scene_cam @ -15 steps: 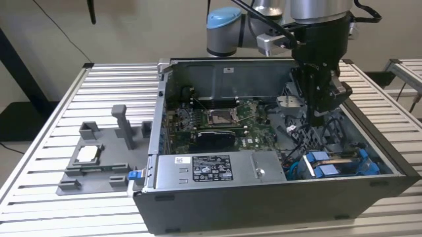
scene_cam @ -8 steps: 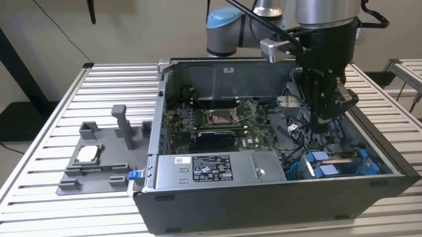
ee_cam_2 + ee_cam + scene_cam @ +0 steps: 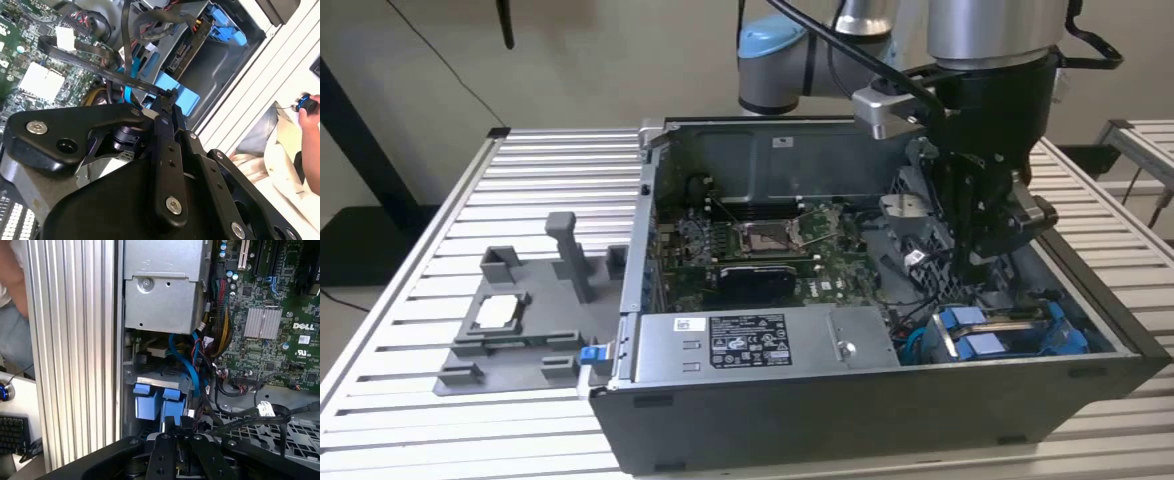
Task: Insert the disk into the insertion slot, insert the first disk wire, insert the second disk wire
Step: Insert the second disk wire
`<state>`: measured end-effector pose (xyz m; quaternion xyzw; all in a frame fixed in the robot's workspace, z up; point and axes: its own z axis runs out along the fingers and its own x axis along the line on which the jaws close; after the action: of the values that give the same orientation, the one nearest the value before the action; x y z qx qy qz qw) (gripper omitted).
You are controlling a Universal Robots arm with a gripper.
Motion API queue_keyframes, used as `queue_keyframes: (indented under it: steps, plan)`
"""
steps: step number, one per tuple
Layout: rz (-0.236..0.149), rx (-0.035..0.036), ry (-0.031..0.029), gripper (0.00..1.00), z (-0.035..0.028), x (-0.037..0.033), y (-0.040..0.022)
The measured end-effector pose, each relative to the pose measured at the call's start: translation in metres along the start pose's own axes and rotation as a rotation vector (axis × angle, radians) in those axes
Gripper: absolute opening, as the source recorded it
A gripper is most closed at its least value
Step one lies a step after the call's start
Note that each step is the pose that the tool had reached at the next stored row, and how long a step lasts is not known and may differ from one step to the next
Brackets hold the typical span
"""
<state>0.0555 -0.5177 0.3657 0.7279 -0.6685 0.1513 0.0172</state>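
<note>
The disk [image 3: 994, 335], clipped in its blue carrier, lies in the drive bay at the near corner of the open computer case [image 3: 881, 410], on the exterior view's right. In the second wrist view the disk's [image 3: 187, 47] silver end with its connector ports faces out of the bay. My gripper [image 3: 978, 262] hangs inside the case just above the bay. Its fingertips [image 3: 167, 97] are pinched together on the end of a flat black wire [image 3: 100, 70] that trails back over the motherboard. In the first wrist view my gripper [image 3: 172, 426] sits right beside the blue carrier tabs [image 3: 147, 402].
Motherboard [image 3: 761, 250] fills the case floor, and the grey power supply box [image 3: 761, 340] stands at the near wall. A blue cable [image 3: 192, 365] and loose black wires run beside the bay. On the exterior view's left, a grey fixture [image 3: 520, 320] rests on the slatted table. A person's hand [image 3: 310, 107] is beyond the table.
</note>
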Motion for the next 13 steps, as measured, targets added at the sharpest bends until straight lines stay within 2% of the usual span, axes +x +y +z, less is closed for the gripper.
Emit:
queue_keyframes:
  steps: [8, 10, 11, 12, 13]
  plan:
    - [0.000, -0.0018, -0.0004, 0.16, 0.0007, 0.0022, 0.0002]
    - [0.000, -0.0016, -0.0029, 0.16, 0.0008, 0.0027, 0.0003]
    - [0.001, -0.0011, -0.0082, 0.16, 0.0012, 0.0034, 0.0003]
    - [0.003, -0.0005, -0.0203, 0.16, 0.0017, 0.0048, 0.0004]
    - [0.007, 0.0006, -0.0371, 0.16, 0.0022, 0.0061, 0.0006]
